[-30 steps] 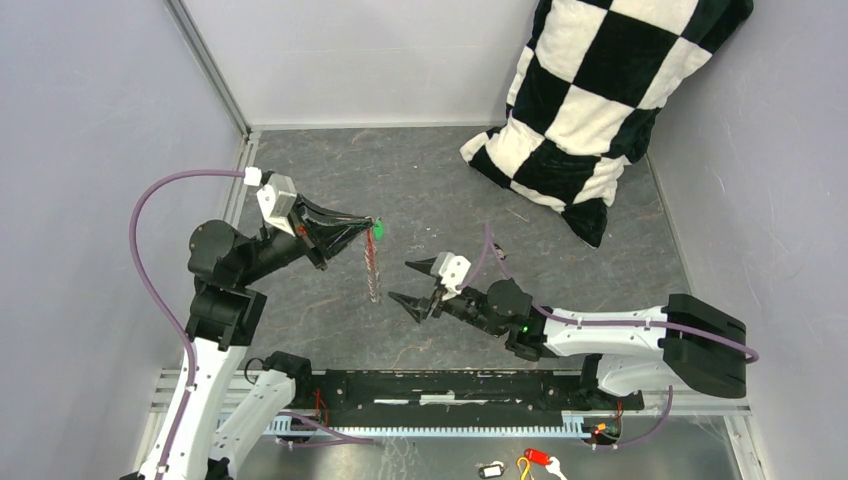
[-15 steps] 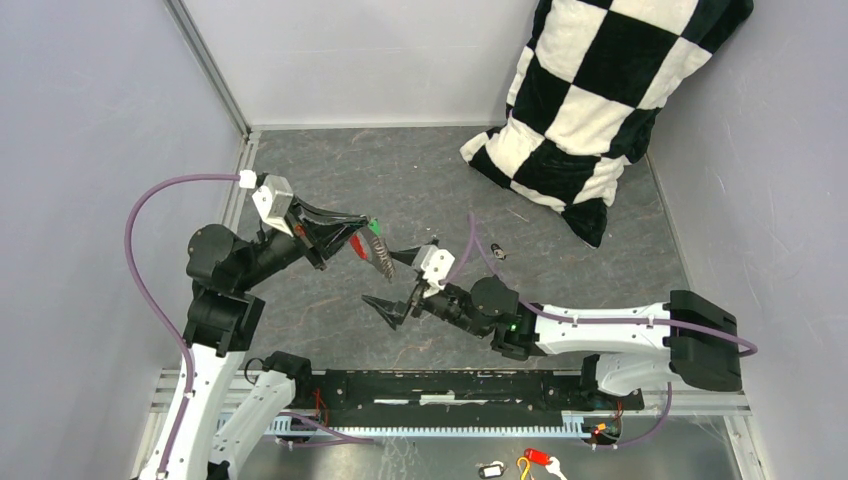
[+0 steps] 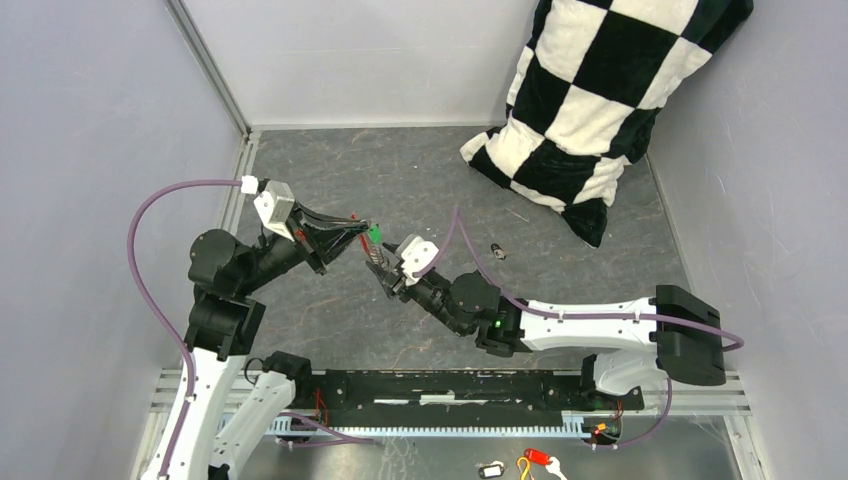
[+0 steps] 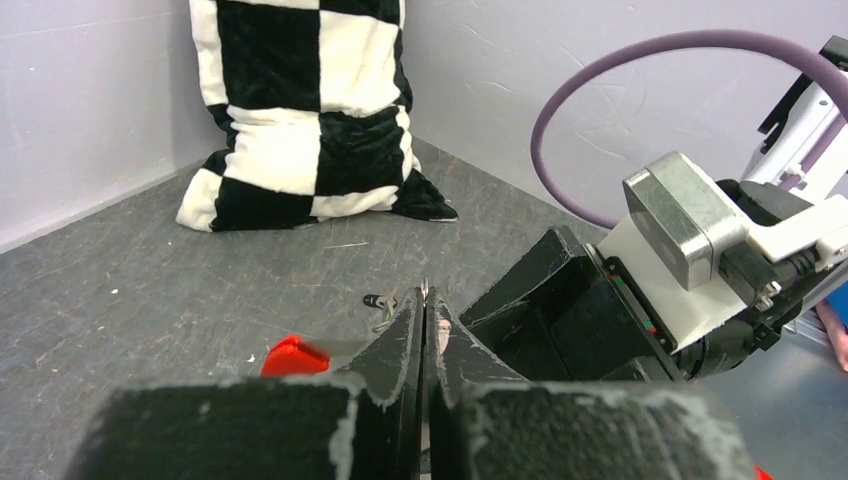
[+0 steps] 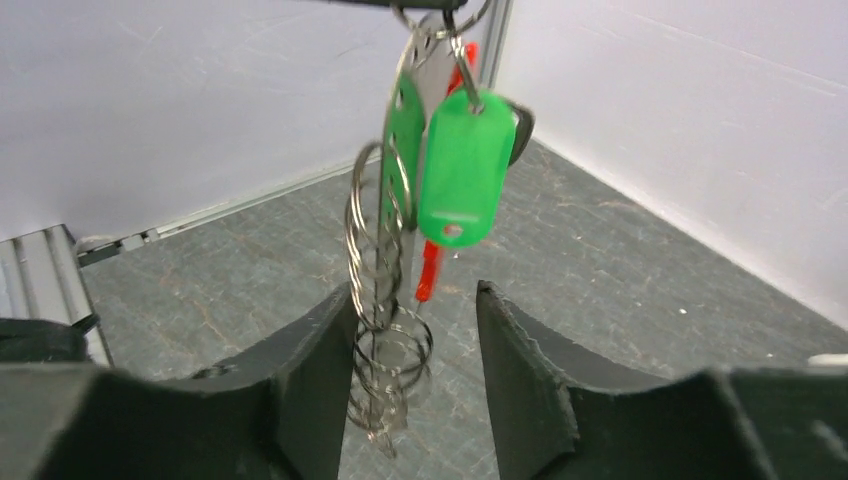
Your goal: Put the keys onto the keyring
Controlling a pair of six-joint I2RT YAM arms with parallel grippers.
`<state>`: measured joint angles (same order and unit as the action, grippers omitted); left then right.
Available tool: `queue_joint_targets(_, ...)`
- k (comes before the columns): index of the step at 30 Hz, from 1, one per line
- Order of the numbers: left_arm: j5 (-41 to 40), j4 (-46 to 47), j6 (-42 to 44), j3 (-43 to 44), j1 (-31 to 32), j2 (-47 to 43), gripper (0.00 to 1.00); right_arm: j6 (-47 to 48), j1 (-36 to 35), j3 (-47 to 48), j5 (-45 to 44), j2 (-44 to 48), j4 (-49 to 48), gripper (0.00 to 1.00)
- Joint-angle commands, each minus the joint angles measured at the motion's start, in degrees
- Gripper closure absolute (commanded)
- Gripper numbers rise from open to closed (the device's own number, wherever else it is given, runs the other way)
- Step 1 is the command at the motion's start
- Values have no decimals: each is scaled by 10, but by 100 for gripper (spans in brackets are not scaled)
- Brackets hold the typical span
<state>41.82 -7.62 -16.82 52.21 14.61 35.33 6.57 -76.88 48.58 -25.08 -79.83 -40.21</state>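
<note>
Fingers (image 4: pixel 405 340) of the left gripper (image 3: pixel 362 232) are pinching the keyring (image 5: pixel 380 340) at frame centre, green key (image 5: pixel 458 170) and red key (image 5: pixel 430 275) hanging on it; right gripper (image 5: pixel 413 300) is standing spread around it. Dark key (image 3: pixel 497 250) is lying rightward, seemingly unthreaded.

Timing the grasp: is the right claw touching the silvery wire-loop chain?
Cannot tell. Right wrist view: the silvery wire-loop chain hangs inside the open right claw, clear of one finger, but its loops overlap the other's edge.

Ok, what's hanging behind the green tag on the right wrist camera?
Behind the green tag, a red key pokes out above and below and a dark piece shows at its right edge. The tag covers the rest of both.
</note>
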Motion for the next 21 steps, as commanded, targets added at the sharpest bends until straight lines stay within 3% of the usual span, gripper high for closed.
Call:
queue_joint_targets(1, -8, 17, -13, -3, 2, -8, 98, 13, -2, 57, -29, -21, 3, 54)
queue_joint_targets(7, -2, 17, -11, -10, 2, -12, 98, -16, 1, 82, -47, -33, 6, 98)
queue_joint_targets(8, 0, 17, -11, -11, 2, -12, 97, -33, 6, 81, -47, -31, 7, 99)
queue_joint_targets(9, 3, 17, -11, -12, 2, -12, 92, -52, 14, 77, -42, -26, 7, 99)
queue_joint_targets(12, 5, 6, 2, -6, 2, -4, 54, -173, 55, 48, 13, -8, -4, 100)
queue_joint_targets(15, 4, -8, 27, 23, 2, 10, 3, -302, 104, -3, 87, 9, -55, 99)
queue_joint_targets(21, 27, -86, 119, 101, 2, 54, 0, -598, 186, -101, 157, 20, -199, 99)
